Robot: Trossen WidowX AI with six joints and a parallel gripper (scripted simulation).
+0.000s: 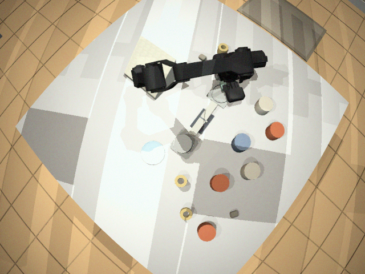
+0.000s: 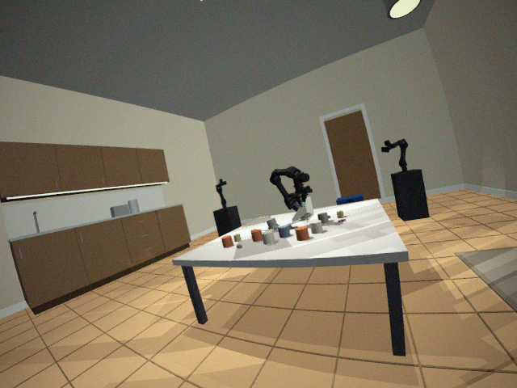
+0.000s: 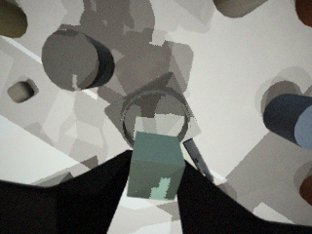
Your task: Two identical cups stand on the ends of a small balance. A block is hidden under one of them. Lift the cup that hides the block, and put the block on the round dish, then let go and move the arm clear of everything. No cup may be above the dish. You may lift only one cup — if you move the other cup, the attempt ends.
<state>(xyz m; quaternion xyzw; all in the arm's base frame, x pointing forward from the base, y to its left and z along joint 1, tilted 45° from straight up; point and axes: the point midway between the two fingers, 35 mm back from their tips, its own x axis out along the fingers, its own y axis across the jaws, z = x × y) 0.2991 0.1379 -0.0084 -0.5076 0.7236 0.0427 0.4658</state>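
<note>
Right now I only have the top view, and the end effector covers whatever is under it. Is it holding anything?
Observer: Yes. The wrist view shows a teal block clamped in the end effector.
Operator: Anything beneath it?
Observer: A dark ring on a grey square pan, seen beyond the block.
Operator: Is the dish in the wrist view?
Observer: No dish there. The grey cup sits upper left and a blue cylinder is at the right.
</note>
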